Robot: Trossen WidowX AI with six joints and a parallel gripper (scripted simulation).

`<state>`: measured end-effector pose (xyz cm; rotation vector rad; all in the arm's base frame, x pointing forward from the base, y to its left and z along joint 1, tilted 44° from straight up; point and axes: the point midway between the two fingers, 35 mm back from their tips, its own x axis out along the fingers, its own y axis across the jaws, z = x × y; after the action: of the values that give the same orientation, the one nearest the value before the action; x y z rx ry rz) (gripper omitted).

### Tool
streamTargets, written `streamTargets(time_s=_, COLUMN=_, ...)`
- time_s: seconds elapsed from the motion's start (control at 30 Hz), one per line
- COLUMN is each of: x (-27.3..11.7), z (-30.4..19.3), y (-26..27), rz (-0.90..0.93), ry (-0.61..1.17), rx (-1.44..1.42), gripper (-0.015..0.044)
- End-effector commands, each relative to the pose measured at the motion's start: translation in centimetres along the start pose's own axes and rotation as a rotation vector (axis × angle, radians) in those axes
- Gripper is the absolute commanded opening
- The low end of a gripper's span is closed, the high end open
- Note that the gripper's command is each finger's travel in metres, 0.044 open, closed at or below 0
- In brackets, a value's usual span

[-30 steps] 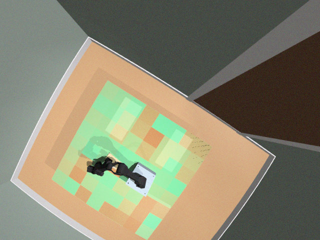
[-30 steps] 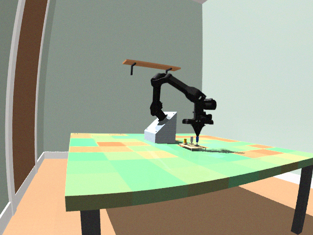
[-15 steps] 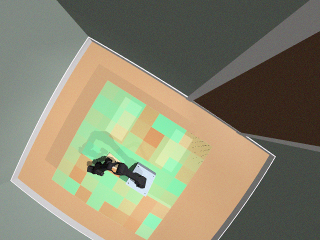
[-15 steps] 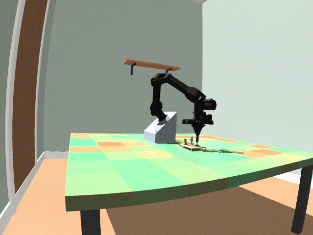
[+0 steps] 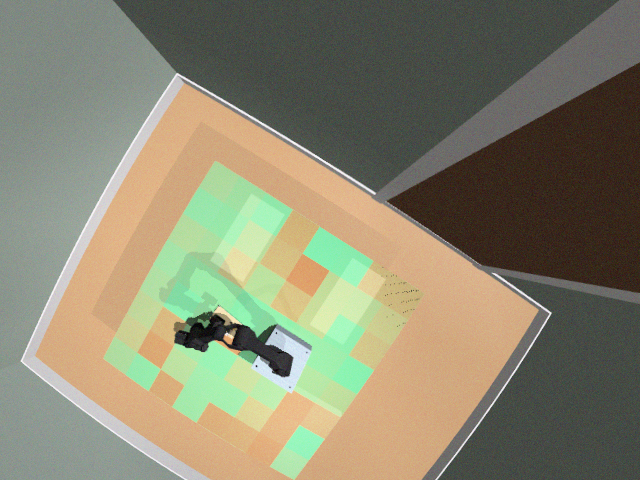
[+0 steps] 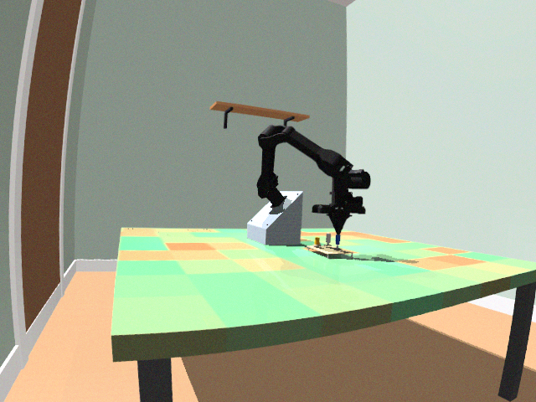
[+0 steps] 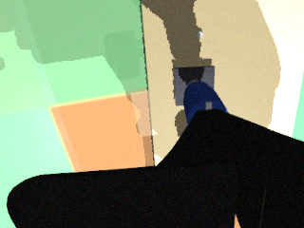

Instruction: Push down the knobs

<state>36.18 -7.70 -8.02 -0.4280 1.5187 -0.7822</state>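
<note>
A plain room of some kind — brown door (image 5: pixel 542 180) (image 6: pixel 47 151), wall shelf (image 6: pixel 260 110), patchwork-topped table (image 5: pixel 206 382) (image 6: pixel 260 302) — purpose unclear.
</note>
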Motion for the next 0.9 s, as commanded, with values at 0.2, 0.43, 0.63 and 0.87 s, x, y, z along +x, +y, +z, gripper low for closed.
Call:
streamTargets(time_s=0.2, x=0.95, z=0.08, y=-0.15, rz=-0.002, ry=0.008, rx=0.011, gripper=0.0000)
streamTargets(time_s=0.43, x=0.95, z=0.08, y=-0.15, rz=-0.002, ry=0.008, rx=0.011, gripper=0.0000)
streamTargets(time_s=0.63, x=1.03, z=0.07, y=-0.15, rz=-0.002, ry=0.008, rx=0.011, gripper=0.0000)
streamTargets(time_s=0.87, x=1.03, z=0.07, y=-0.15, rz=-0.002, ry=0.008, rx=0.011, gripper=0.0000)
